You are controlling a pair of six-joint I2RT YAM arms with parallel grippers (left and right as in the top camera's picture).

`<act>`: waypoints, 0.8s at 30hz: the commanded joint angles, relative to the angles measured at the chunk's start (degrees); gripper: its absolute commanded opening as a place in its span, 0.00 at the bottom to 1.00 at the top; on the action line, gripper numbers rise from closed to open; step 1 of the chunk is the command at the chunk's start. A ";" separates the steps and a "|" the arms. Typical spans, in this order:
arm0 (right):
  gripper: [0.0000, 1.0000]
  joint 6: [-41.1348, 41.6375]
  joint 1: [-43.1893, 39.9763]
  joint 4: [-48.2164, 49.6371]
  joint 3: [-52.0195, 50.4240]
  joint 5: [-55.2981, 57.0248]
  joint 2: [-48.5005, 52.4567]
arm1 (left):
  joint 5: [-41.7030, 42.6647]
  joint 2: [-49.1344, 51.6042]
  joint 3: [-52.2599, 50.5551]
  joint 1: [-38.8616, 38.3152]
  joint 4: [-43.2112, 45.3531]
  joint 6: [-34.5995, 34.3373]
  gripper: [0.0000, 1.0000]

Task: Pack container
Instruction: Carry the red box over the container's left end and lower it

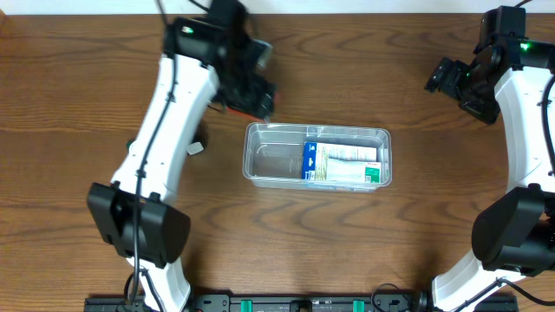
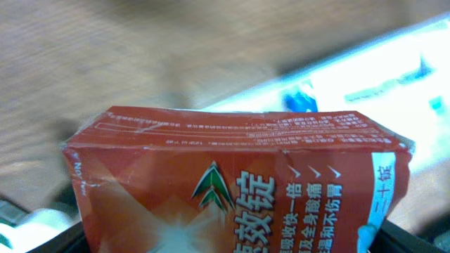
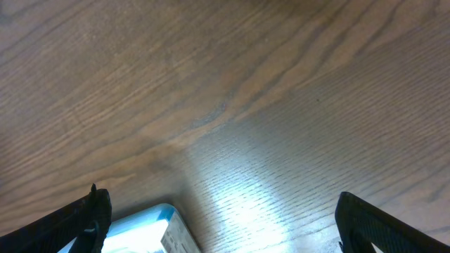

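Only overhead is the wooden table [image 1: 69, 87] seen whole, with the clear container [image 1: 260, 165] placed at its centre and a white-blue box [image 1: 342, 163] in its 3 o'clock half. At 11 o'clock a red box [image 2: 232, 183], its print shown only by the left wrist view, is grasped by the left gripper [image 1: 253, 102]. The right gripper [image 1: 444, 78], at 2 o'clock, is held released.

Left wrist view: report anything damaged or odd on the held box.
The red cardboard box in the left gripper looks intact: top edge clean, left corner not crumpled.
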 commanded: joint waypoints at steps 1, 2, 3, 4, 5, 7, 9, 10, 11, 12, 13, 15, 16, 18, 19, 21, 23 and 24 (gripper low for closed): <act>0.99 0.48 -0.13 -0.04 1.05 0.37 -0.81 | 0.57 -0.15 0.63 -4.17 -2.69 -2.01 0.85; 0.99 0.48 -0.13 -0.02 1.05 0.37 -0.81 | -0.20 -0.13 0.33 -5.57 -3.37 -2.91 0.85; 0.99 0.48 -0.13 -0.04 1.05 0.39 -0.81 | -1.25 -0.02 0.07 -6.67 -3.74 -4.00 0.85; 0.99 0.48 -0.13 -0.02 1.05 0.37 -0.81 | -2.51 0.09 -0.11 -7.91 -4.07 -5.46 0.85; 0.99 0.46 -0.13 -0.04 1.05 0.39 -0.81 | -3.43 0.11 -0.31 -9.03 -4.24 -6.88 0.85; 0.99 0.48 -0.13 -0.04 1.05 0.39 -0.81 | -4.52 0.13 -0.79 -11.13 -4.26 -9.86 0.85; 0.99 0.48 -0.13 -0.04 1.05 0.39 -0.81 | -6.05 0.13 -1.40 -12.72 -3.93 -14.45 0.85; 0.99 0.48 -0.13 -0.04 1.05 0.39 -0.81 | -6.91 0.15 -1.79 -13.40 -3.87 -16.41 0.85; 0.99 0.46 -0.13 -0.02 1.05 0.37 -0.81 | -7.82 0.15 -2.36 -14.10 -3.61 -18.21 0.85; 0.99 0.48 -0.13 -0.04 1.05 0.39 -0.81 | -8.81 0.15 -3.19 -14.71 -3.06 -20.22 0.85; 0.99 0.48 -0.13 -0.02 1.05 0.39 -0.81 | -9.33 0.15 -4.07 -15.13 -2.45 -21.86 0.85; 0.99 0.48 -0.13 -0.02 1.05 0.37 -0.81 | -9.51 0.15 -6.60 -15.85 -0.50 -25.22 0.85; 0.99 0.48 -0.13 -0.04 1.05 0.39 -0.81 | -9.51 0.15 -7.65 -15.96 0.42 -26.38 0.85; 0.99 0.48 -0.13 -0.02 1.05 0.39 -0.81 | -9.51 0.15 -10.62 -16.26 2.95 -28.92 0.85; 0.99 0.48 -0.13 -0.02 1.05 0.37 -0.81 | -9.51 0.15 -11.78 -16.33 4.04 -29.77 0.85; 0.99 0.48 -0.13 -0.04 1.05 0.37 -0.81 | -9.77 0.15 -13.97 -16.31 6.10 -31.56 0.85; 0.99 0.48 -0.13 -0.02 1.05 0.39 -0.81 | -11.04 0.15 -16.09 -16.31 8.31 -33.46 0.85; 0.99 0.48 -0.13 -0.04 1.05 0.37 -0.81 | -11.43 0.15 -17.07 -16.31 9.38 -34.23 0.85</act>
